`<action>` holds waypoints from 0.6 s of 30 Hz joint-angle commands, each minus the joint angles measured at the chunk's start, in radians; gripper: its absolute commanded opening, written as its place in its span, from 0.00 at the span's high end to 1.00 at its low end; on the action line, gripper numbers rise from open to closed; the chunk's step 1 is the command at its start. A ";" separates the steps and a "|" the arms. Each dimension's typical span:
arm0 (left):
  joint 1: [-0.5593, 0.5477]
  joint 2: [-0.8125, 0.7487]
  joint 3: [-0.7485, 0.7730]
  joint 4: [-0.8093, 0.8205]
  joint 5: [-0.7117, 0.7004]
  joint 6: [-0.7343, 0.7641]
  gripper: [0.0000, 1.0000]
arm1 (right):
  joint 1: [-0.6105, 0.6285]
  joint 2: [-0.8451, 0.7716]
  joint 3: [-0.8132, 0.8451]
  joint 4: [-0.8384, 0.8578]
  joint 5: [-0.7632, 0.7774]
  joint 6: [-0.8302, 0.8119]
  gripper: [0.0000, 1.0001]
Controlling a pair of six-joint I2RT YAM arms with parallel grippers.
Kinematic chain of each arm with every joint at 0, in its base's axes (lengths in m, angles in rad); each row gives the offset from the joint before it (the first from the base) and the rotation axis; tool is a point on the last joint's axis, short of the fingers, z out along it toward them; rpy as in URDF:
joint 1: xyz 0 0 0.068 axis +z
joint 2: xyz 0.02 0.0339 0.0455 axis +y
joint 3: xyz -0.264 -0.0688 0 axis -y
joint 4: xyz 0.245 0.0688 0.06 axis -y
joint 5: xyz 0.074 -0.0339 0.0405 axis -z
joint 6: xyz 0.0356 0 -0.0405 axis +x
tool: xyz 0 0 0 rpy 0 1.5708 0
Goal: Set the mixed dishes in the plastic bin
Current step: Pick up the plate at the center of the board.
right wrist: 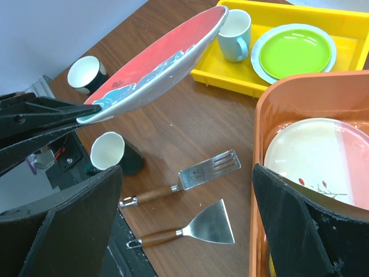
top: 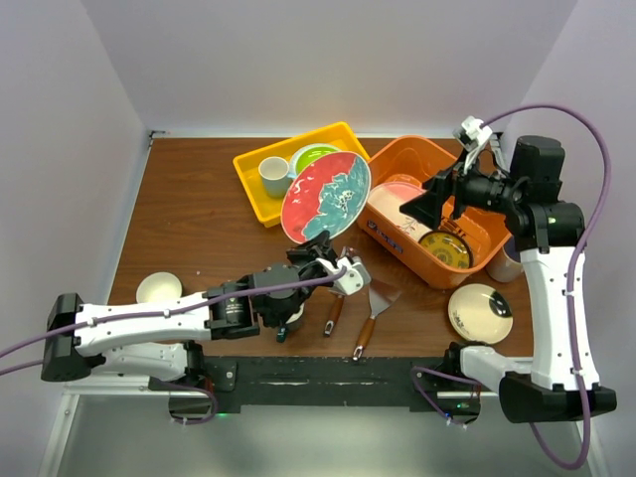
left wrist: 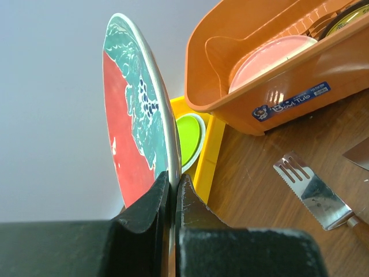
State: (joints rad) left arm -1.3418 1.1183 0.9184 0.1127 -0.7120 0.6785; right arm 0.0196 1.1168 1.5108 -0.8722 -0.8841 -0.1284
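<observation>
Counting one gripped plate (top: 326, 197), two spatulas (right wrist: 199, 173) (right wrist: 210, 224)

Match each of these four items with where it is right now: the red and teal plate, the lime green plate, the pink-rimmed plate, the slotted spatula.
Items:
1. red and teal plate
2. lime green plate
3. pink-rimmed plate
4. slotted spatula

Places:
A. inside the orange bin
B. lying on the table
C. clamped by its edge in the left gripper
D. in the yellow tray

Pairs: 1-C, 2-D, 3-A, 4-B
</observation>
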 commanded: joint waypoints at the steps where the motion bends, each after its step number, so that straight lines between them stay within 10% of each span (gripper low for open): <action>1: -0.011 -0.017 0.025 0.228 -0.043 0.090 1.00 | 0.003 -0.020 0.048 0.036 -0.007 0.038 0.01; 18: -0.019 0.066 0.030 0.347 -0.030 0.142 1.00 | 0.011 0.067 0.055 0.113 -0.053 0.254 0.01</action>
State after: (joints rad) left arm -1.3518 1.1919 0.9051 0.2264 -0.7334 0.7414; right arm 0.0204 1.1488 1.5352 -0.8268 -0.8970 0.0277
